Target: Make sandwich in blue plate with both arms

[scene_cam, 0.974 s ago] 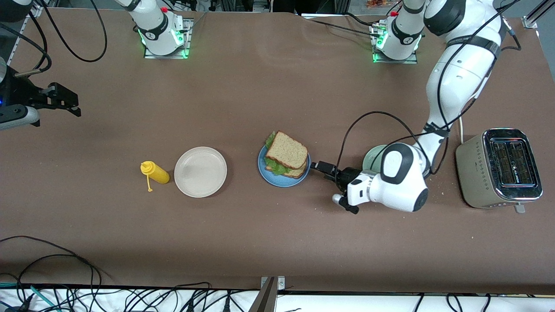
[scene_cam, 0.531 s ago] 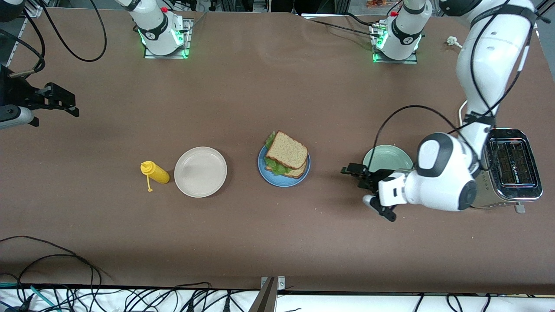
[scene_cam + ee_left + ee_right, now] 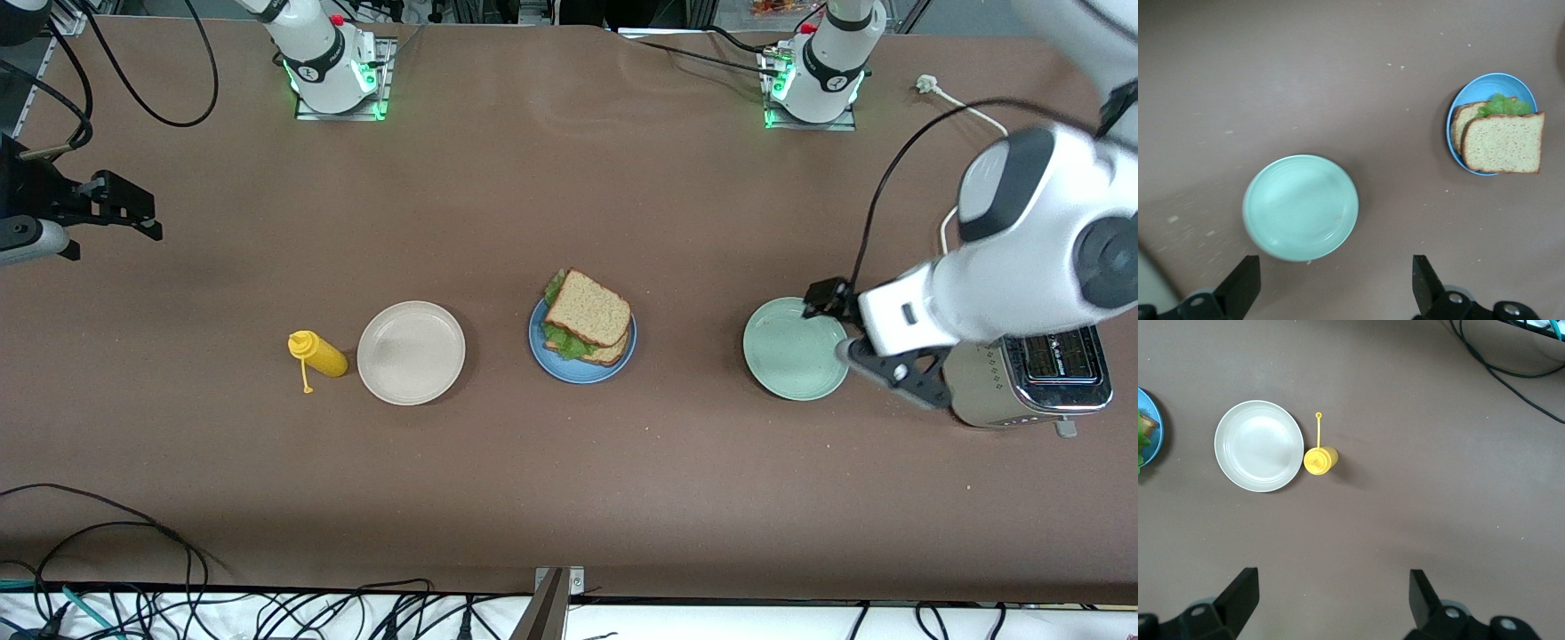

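Left gripper (image 3: 876, 342) has drawn back beside the toaster (image 3: 1022, 378); both jaws wide, empty.

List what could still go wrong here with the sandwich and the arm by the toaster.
1. The sandwich sits off-centre on the blue plate, its top slice overhanging the rim, so a nudge might tip it off.
2. The open left gripper hangs over the edge of the pale green plate, close beside the toaster; a low swing might clip either.
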